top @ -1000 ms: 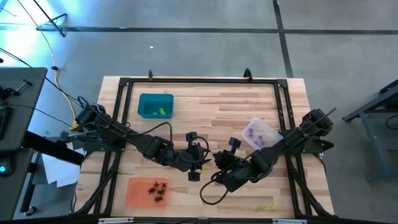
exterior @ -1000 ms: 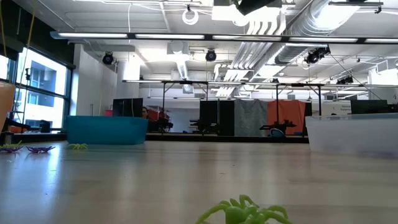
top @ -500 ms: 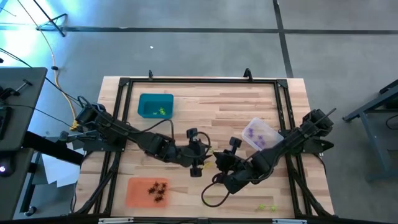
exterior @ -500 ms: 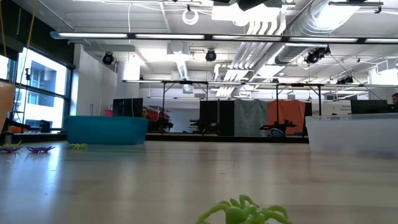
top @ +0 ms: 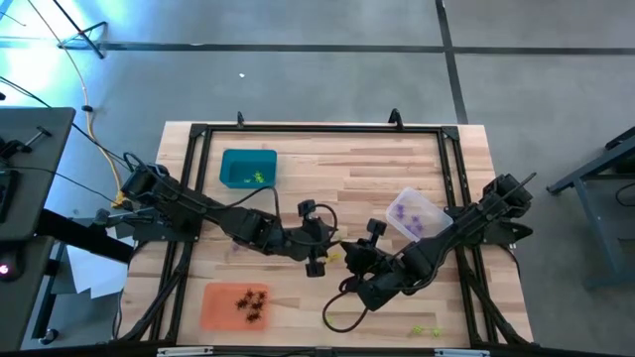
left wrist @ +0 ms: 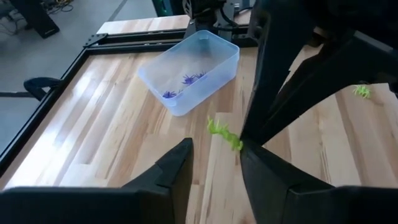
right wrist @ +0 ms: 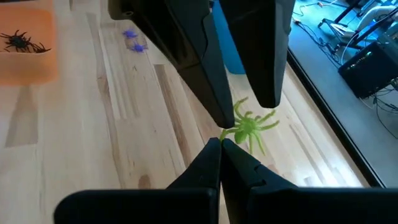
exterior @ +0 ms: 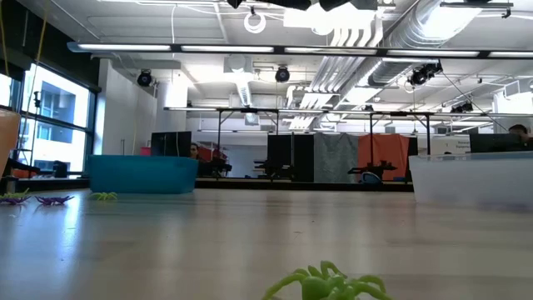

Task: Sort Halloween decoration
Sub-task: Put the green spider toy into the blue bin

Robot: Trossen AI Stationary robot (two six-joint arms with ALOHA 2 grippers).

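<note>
Open wooden surface (top: 327, 159) toward the far edge; black frame along all edges. Teal tray (top: 247, 168) far left, clear tray (top: 416, 214) right, orange tray (top: 236, 304) near left. No readable writing. Left gripper (top: 319, 251) extended to centre, well above the table, jaws apart, straddling a yellow-green spider (left wrist: 224, 134). Right gripper (right wrist: 221, 144) just beside, angled inward, jaws together, tips meeting the same spider. Another yellow-green spider (top: 427, 330) near right edge.

Bright overhead ceiling lights; the nearest green spider (exterior: 326, 283) is blurred.
</note>
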